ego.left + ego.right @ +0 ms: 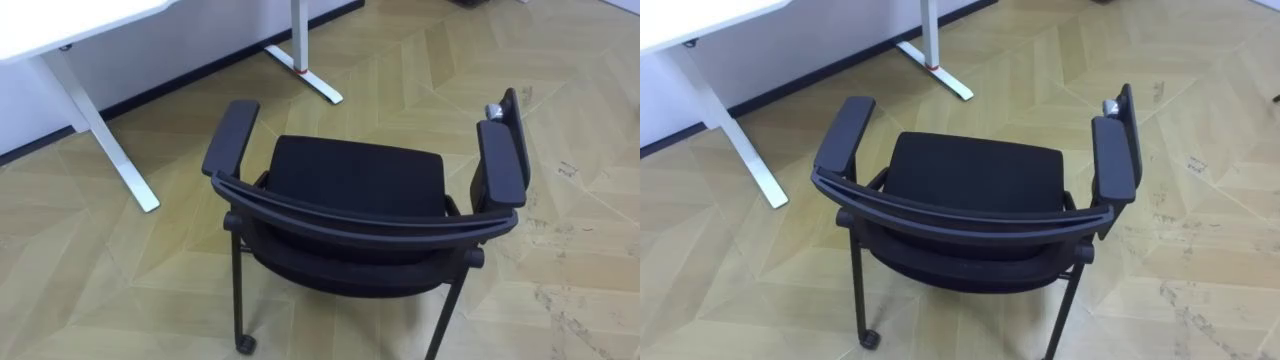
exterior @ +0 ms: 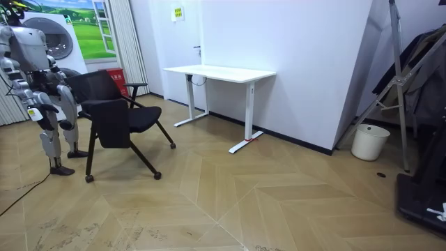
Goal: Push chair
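Nearest, curved black back rail of the chair point(image 1: 360, 215), seat and both armrests beyond, facing toward a white desk point(image 1: 60, 20) at upper left. Standing on the wood floor point(image 1: 580, 290), near the desk's legs, not touching them. By the room view, robot just behind the chair at that view's left, right hand point(image 2: 35, 111) low near the backrest; fingers open, cannot tell contact

Wood floor point(image 1: 420, 80) under chair point(image 1: 355, 175), desk point(image 1: 60, 20)
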You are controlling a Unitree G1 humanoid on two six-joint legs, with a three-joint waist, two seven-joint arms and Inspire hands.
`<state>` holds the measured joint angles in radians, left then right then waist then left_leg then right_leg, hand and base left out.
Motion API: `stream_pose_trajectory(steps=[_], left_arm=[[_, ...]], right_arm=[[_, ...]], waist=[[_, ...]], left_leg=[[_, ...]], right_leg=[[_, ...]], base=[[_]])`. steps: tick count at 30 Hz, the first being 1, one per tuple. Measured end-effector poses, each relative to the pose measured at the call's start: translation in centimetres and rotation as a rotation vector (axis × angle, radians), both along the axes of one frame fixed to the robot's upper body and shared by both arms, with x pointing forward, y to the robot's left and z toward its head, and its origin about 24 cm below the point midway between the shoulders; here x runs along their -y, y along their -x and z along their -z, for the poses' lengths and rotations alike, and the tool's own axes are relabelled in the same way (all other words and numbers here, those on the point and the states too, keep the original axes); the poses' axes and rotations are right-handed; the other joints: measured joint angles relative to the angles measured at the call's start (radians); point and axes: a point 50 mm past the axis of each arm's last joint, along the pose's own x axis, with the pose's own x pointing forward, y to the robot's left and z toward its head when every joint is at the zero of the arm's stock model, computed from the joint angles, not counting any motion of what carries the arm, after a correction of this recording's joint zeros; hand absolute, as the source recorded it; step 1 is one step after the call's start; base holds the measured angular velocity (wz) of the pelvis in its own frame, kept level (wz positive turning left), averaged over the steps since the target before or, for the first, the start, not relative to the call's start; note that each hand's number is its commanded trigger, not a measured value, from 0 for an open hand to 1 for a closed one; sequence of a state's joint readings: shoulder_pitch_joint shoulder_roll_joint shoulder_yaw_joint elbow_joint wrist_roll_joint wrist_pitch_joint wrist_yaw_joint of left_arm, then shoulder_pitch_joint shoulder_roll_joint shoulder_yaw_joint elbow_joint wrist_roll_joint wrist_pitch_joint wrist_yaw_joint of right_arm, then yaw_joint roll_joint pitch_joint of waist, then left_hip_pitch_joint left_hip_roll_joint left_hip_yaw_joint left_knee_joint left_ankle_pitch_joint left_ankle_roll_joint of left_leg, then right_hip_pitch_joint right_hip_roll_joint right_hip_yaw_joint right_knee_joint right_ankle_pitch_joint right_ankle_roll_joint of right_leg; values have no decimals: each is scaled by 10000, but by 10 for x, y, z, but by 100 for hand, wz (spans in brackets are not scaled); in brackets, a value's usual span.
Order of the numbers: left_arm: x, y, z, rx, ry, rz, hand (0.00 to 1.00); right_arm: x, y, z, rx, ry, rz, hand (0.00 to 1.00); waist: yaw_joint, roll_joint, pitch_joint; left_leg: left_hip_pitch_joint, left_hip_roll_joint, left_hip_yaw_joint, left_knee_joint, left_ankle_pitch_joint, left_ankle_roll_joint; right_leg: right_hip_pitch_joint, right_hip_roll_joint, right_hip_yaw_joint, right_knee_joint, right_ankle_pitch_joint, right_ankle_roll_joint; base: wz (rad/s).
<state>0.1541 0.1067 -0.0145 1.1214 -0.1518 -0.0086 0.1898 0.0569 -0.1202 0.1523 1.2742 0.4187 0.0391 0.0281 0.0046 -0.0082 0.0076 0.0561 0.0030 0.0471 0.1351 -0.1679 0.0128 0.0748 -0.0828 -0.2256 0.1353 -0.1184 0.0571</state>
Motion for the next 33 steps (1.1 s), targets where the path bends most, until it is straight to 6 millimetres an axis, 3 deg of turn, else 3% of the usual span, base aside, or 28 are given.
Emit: stream_pose_trajectory(steps=[24,33], left_arm=[[-4,17,0,-408,-555,-35,0],[-7,28,0,-530,-768,-1259,0]], right_arm=[[3,-1,-1,300,-14,118,0],[4,2,-1,135,-8,248,0]], waist=[[-19,-23,12],[38,26,17]], left_leg=[[-1,-2,-19,6,-2,-1],[75,0,-10,186,-157,12]], right_leg=[[15,-1,-5,-8,-1,2],[172,-1,37,-29,-59,16]], base=[[0],[0]])
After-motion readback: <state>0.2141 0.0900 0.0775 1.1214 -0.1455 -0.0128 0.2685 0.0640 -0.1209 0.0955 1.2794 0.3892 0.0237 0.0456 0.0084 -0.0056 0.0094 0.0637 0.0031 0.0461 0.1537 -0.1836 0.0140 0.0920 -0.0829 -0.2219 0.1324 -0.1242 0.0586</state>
